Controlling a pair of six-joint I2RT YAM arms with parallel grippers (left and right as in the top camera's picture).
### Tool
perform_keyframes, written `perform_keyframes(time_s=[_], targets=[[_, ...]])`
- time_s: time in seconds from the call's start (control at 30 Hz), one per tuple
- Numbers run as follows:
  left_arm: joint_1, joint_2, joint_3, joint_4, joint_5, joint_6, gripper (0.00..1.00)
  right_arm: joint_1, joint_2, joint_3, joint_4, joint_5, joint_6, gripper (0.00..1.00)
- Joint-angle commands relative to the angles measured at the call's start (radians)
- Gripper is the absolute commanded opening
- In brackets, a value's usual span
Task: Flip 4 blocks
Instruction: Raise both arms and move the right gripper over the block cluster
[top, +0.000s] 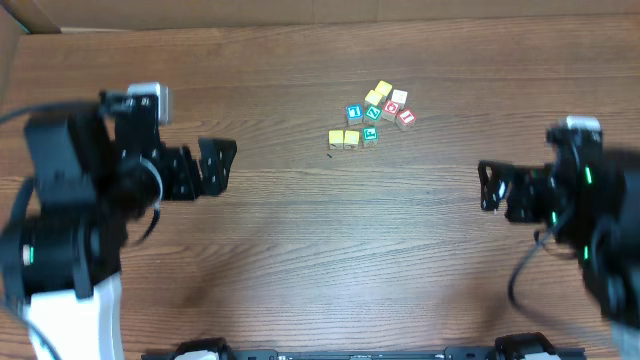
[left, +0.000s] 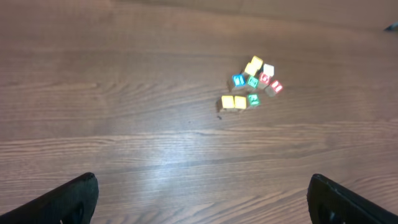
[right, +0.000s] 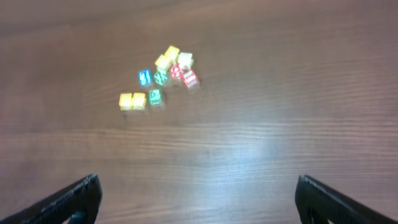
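Note:
The blocks lie in a small cluster on the wooden table, right of centre toward the back. Two yellow blocks (top: 343, 139) (left: 234, 102) (right: 132, 100) sit side by side at its near left, with a teal block (top: 370, 135) (left: 253, 99) (right: 155, 97) next to them. A red block (top: 405, 118) (left: 276, 87) (right: 190, 78) marks the right end. My left gripper (top: 222, 166) (left: 202, 202) is open, well left of the cluster. Far to the right, my right gripper (top: 486, 187) (right: 199, 199) is open too. Neither holds anything.
In the same cluster are a blue-faced cube (top: 353, 114) (left: 238, 80) (right: 145, 77), a white-topped cube (top: 398, 98) (left: 268, 69) (right: 185, 60), a green one (top: 372, 113), another red one (top: 391, 110) and more yellow ones (top: 380, 93). Bare wood lies between the grippers and the cluster.

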Motion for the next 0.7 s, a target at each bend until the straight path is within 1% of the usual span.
perform_keyframes(time_s=[0.0, 0.07, 0.2, 0.23, 0.27, 0.3, 0.33, 0.4, 0.5, 0.53, 0.6, 0.63, 0.67], targets=[[-0.002, 0.096, 0.032, -0.016, 0.016, 0.026, 1.00, -0.007, 0.191, 0.159, -0.063, -0.055, 0.003, 1.00], [-0.002, 0.147, 0.032, -0.026, 0.015, 0.026, 1.00, -0.007, 0.282, 0.207, -0.076, -0.164, 0.019, 1.00], [-0.002, 0.239, 0.032, -0.072, 0.015, 0.027, 1.00, -0.007, 0.416, 0.213, -0.058, -0.358, 0.020, 1.00], [-0.002, 0.270, 0.032, -0.094, 0.015, 0.027, 1.00, -0.007, 0.461, 0.213, -0.051, -0.397, 0.027, 0.88], [-0.002, 0.289, 0.032, -0.102, 0.015, 0.027, 1.00, -0.006, 0.482, 0.213, -0.049, -0.410, 0.026, 0.81], [-0.002, 0.312, 0.032, -0.106, 0.015, 0.027, 1.00, -0.005, 0.513, 0.213, -0.046, -0.417, 0.029, 0.69], [-0.002, 0.331, 0.032, -0.106, 0.015, 0.027, 1.00, -0.004, 0.536, 0.213, -0.044, -0.417, 0.030, 0.63], [-0.002, 0.375, 0.032, -0.106, 0.015, 0.026, 1.00, 0.001, 0.583, 0.213, -0.043, -0.415, 0.029, 0.58], [-0.002, 0.434, 0.032, -0.109, 0.024, 0.026, 1.00, 0.014, 0.646, 0.213, -0.039, -0.414, 0.029, 0.57], [-0.002, 0.454, 0.032, -0.109, 0.027, 0.026, 0.91, 0.023, 0.665, 0.213, -0.033, -0.413, 0.029, 0.58], [-0.002, 0.490, 0.032, -0.109, 0.027, 0.026, 0.44, 0.044, 0.699, 0.213, -0.016, -0.397, 0.030, 0.59], [-0.002, 0.507, 0.032, -0.109, 0.027, 0.026, 0.25, 0.056, 0.713, 0.213, -0.007, -0.381, 0.030, 0.59], [-0.002, 0.534, 0.032, -0.111, 0.026, 0.026, 0.04, 0.086, 0.740, 0.213, 0.013, -0.336, 0.035, 0.63]])
